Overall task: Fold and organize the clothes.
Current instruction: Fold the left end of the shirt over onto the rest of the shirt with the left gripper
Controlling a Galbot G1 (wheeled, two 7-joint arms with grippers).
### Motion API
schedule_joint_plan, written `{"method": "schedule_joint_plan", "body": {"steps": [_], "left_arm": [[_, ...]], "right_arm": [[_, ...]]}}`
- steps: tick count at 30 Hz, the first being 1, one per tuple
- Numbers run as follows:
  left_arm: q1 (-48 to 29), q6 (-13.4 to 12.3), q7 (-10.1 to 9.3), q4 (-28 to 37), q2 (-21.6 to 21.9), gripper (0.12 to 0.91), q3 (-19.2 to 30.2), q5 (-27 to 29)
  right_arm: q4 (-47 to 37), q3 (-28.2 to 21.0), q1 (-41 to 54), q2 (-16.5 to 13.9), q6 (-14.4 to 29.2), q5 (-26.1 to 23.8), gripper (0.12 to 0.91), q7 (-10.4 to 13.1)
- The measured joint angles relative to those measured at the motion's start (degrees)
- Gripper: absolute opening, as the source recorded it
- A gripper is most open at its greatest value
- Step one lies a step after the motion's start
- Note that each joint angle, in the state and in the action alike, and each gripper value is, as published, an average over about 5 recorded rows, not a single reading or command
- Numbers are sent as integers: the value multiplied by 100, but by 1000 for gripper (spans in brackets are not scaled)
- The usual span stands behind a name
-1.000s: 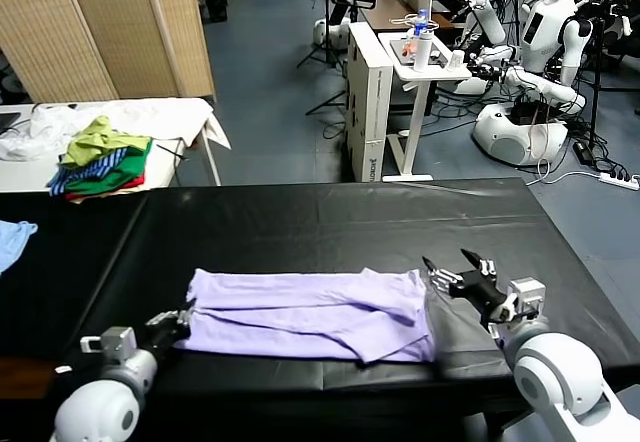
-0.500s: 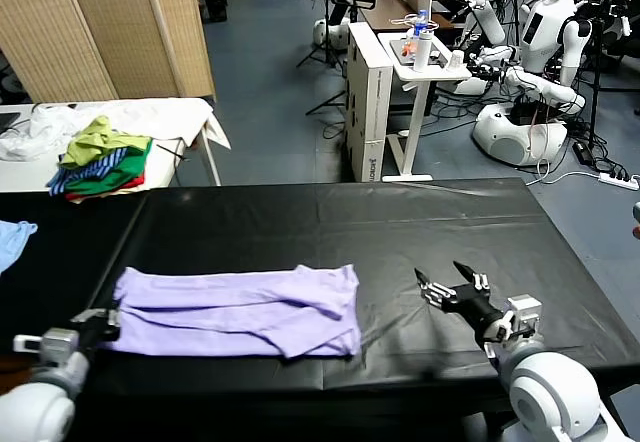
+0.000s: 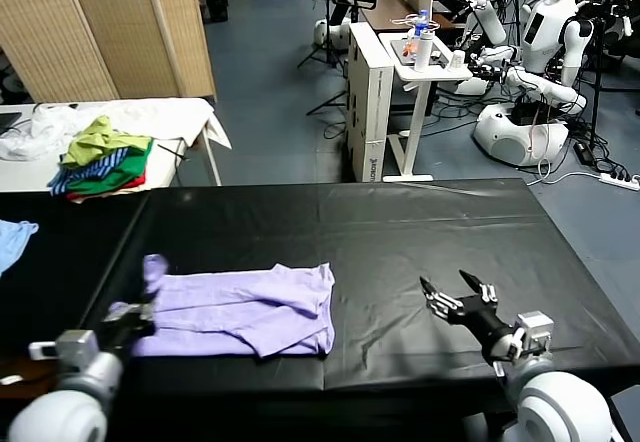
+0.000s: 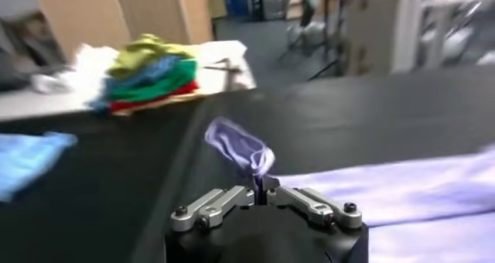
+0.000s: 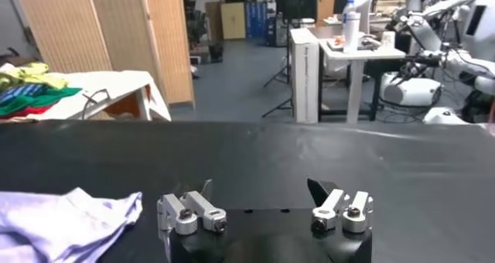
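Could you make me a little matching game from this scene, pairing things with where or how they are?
Things:
1. pale lavender thin-fabric T-shirt
2. left end effector
3. right end effector
4. multicoloured heap of green, striped and red garments

States:
A. open, above bare black table
B. on the white side table
C. shut on a shirt edge
D. lying crumpled on the black table

Pairs: 1-D, 2-C, 3-A, 4-B

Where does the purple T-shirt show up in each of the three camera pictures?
Head view: the T-shirt lies on the black table's near left part, one end pinched by the left gripper.
Left wrist view: T-shirt stretches away from the shut fingers.
Right wrist view: T-shirt at the lower corner.
Shared landmark: the multicoloured clothes heap.
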Motion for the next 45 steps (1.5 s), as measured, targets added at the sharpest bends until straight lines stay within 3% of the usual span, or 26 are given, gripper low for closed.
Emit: {"method": "schedule_joint_plan", "body": {"steps": [12,27,35,45], "left_arm": [[-296,110,-114,-166,-527,186,1113,-364],[-644,143,-173,75,-836,186,1680,-549],[-741,93,-155,318,-1027,186,1833,-388],[-792,-99,-5,668,-1330,186,1978,326]], "right_arm": [[-75,-72,-194,187,10,-206,907,-11],[-119,-162,-257,335,1,-364,907,-13],[-182,-230,-240,378,-11,-443,907,-18],[-234,-371,-172,338,-23,-491,907,-54]]}}
